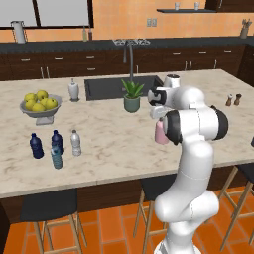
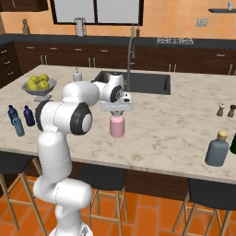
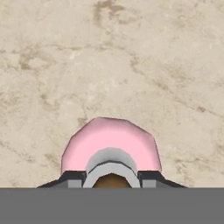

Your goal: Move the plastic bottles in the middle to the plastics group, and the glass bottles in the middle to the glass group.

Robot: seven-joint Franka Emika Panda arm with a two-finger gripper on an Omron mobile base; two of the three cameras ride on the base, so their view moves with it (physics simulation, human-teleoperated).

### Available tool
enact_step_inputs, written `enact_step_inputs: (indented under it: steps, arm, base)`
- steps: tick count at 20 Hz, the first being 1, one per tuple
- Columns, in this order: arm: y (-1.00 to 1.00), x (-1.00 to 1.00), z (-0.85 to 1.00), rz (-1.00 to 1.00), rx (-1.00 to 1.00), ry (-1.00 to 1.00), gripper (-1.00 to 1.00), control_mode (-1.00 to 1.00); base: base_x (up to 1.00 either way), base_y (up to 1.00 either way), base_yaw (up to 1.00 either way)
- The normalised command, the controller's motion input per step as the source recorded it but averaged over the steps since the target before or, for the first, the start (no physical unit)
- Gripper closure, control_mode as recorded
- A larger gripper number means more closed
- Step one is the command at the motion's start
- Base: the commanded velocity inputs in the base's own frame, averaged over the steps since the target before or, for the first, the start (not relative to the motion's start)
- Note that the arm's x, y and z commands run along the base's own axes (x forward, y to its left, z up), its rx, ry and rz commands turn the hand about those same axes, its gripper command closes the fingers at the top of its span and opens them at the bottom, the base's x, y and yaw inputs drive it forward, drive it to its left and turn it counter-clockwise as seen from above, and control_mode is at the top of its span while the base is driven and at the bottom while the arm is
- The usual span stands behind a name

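The squat pale-pink glass bottle (image 2: 117, 126) stands upright on the marble island near its front edge, also seen as the pink bottle (image 1: 160, 133) and from straight above (image 3: 109, 144). My gripper (image 2: 118, 112) points down over it, its fingers (image 3: 72, 177) pressed on either side of the narrow neck. At the island's left stand the clear plastic bottle (image 1: 75, 143) and the teal one (image 1: 57, 157), next to two navy bottles (image 1: 36, 146) of the plastics group. A light brown shaker (image 1: 228, 100) and a dark brown one (image 1: 238, 99) sit at the far right.
A bowl of yellow fruit (image 1: 40, 105), a white bottle (image 1: 73, 91), a potted plant (image 1: 132, 96) and the sink (image 1: 121, 87) lie behind. A grey-blue bottle (image 2: 217, 149) stands at the front right edge. Stools stand under the island.
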Motion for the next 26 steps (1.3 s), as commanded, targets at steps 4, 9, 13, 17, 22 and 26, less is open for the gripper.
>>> enact_step_inputs:
  steps: [4, 9, 13, 17, 22, 26]
  arm:
    - [0.00, 0.00, 0.00, 0.00, 0.00, 0.03, 1.00, -1.00]
    - [-0.07, -0.13, 0.13, -0.02, 0.00, -0.02, 1.00, -1.00]
    - [-0.46, -0.48, 0.41, -0.09, 0.01, -0.01, 1.00, -1.00]
    - [-0.66, -0.52, 0.23, -0.10, 0.00, 0.02, 1.00, -1.00]
    - [-0.76, -0.40, 0.08, -0.10, 0.00, 0.07, 1.00, -1.00]
    - [-0.88, -0.27, 0.02, -0.10, 0.00, 0.10, 1.00, -1.00]
  base:
    - [0.00, 0.00, 0.00]
    - [0.00, 0.00, 0.00]
    - [0.00, 0.00, 0.00]
    - [0.00, 0.00, 0.00]
    - [0.00, 0.00, 0.00]
    - [0.00, 0.00, 0.00]
